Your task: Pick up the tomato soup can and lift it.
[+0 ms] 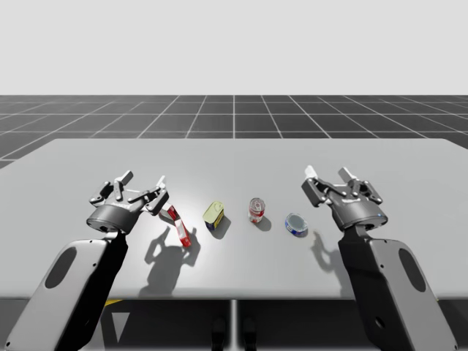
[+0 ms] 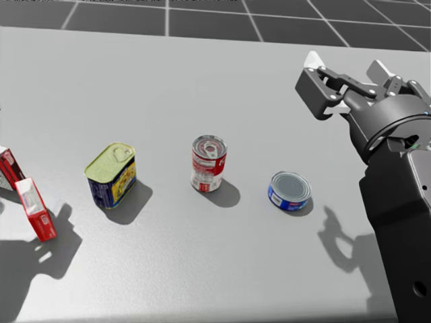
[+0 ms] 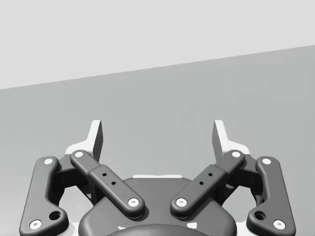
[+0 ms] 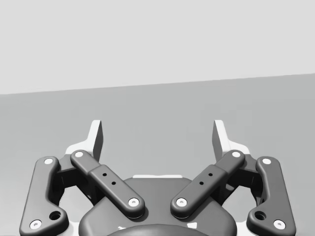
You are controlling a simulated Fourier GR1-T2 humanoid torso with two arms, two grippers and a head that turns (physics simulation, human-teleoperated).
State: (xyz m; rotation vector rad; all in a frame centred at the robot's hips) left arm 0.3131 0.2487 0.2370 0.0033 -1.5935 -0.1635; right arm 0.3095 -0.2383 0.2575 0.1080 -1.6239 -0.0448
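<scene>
Table (image 2: pixel 202 87): three cans (image 2: pixel 209 163), two red boxes (image 2: pixel 37 212).

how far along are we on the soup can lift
Done: nothing yet. The red and white soup can stands upright on the table, untouched. In hand: nothing. My right gripper and left gripper are both open, off to either side of the can. Left: reach the can, close on it, lift.

1. Head view: one red box (image 2: pixel 35 210) runs off the left edge, its far end cut off.
2. Behind my right hand (image 2: pixel 345 70), my arm (image 2: pixel 397 222) is cut by the right and bottom edges.
</scene>
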